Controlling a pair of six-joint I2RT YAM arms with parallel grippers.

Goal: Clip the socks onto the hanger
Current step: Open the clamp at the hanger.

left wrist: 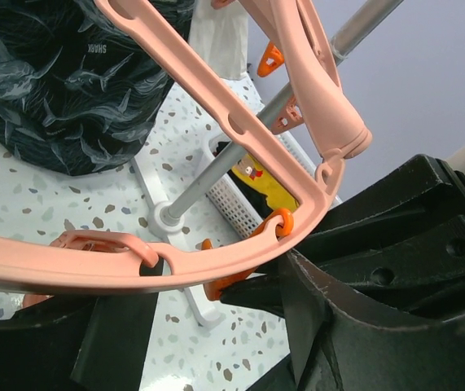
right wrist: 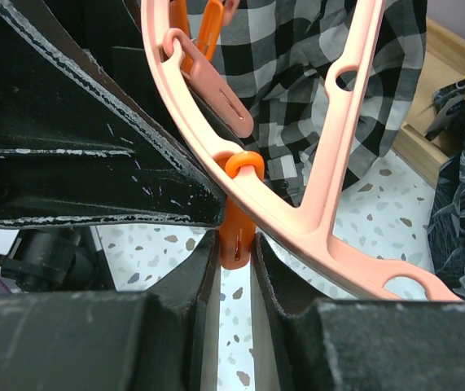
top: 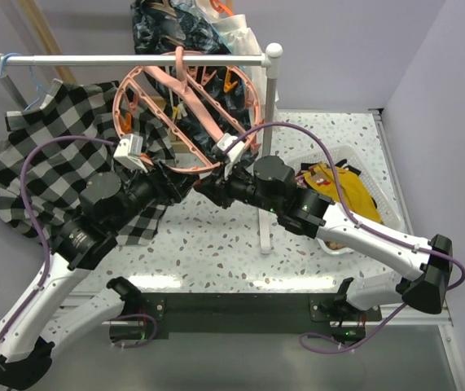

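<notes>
- My right hand (right wrist: 236,254) is nearly closed. Its two black fingers pinch the lower end of an orange clip (right wrist: 237,220) at the centre of the right wrist view.
- That clip hangs by its loop from the rim of the salmon-pink round hanger (right wrist: 318,224). The rim sweeps from the top of that view down to the lower right.
- My left hand (left wrist: 212,285) stands about half open, with speckled bench (top: 216,244) showing between its fingers at the bottom of the left wrist view.
- The hanger's rim runs across just past my left fingertips. I cannot tell whether they touch it, and I see nothing clamped between them.
- In the top view both hands meet at the lower edge of the hanger, just left of centre.
- The hanger hangs from the white rail (top: 134,59) across the top of the frame.
- A black-and-white checkered shirt (top: 45,155) hangs from the same rail at the left, just beside the hanger.
- A mustard-yellow sock (top: 361,195) lies in a white basket (left wrist: 234,204) at the right of the top view, well apart from the hanger and partly under my right arm.
- A dark shark-print cloth (left wrist: 61,81) sits behind the rail, at the upper left of the left wrist view.
</notes>
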